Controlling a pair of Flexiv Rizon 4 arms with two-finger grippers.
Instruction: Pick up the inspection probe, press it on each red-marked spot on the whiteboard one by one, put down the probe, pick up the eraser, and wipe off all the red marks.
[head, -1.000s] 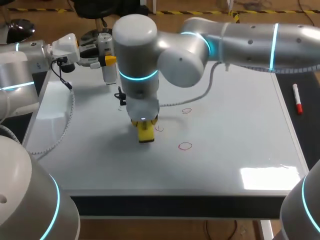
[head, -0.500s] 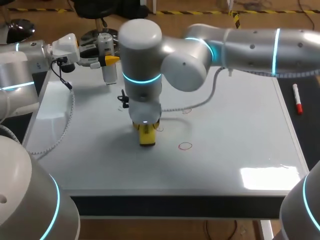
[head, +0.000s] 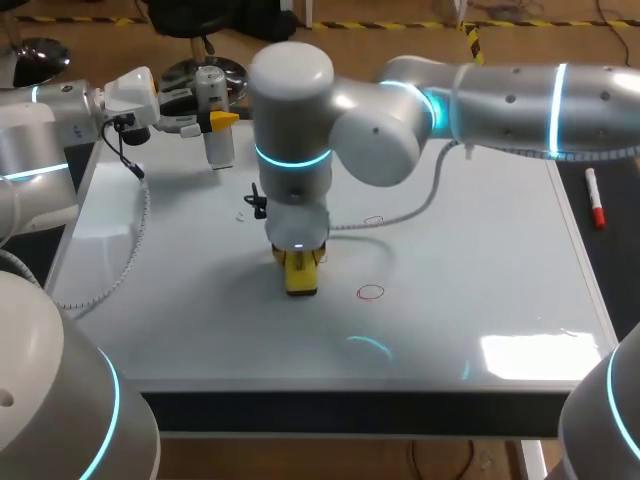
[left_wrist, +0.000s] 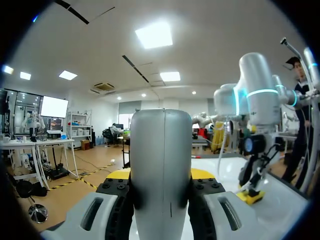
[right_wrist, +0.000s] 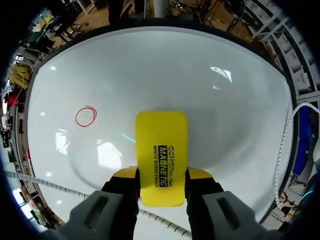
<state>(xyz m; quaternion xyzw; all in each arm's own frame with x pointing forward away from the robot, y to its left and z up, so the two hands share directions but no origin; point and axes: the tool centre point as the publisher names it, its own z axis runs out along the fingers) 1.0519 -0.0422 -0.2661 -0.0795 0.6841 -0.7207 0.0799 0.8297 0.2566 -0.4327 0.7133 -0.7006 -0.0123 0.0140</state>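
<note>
My right gripper (head: 299, 262) is shut on the yellow eraser (head: 300, 275), which is pressed flat on the whiteboard (head: 450, 300) near its middle. In the right wrist view the eraser (right_wrist: 161, 150) sits between the fingers, with a red circle (right_wrist: 86, 116) beside it. From above, that circle (head: 371, 292) lies just right of the eraser, and a fainter red mark (head: 374, 220) is farther back. My left gripper (head: 215, 122) is shut on the silver probe (head: 217, 135), held upright over the board's far left corner. The probe (left_wrist: 161, 150) fills the lower middle of the left wrist view.
A red marker (head: 594, 198) lies on the dark strip past the board's right edge. Small white bits (head: 243, 213) lie on the board left of my right arm. A white cable (head: 400, 212) trails from the right wrist over the board.
My right arm has slid the eraser a little to the right along the board. The left arm and probe have stayed put.
</note>
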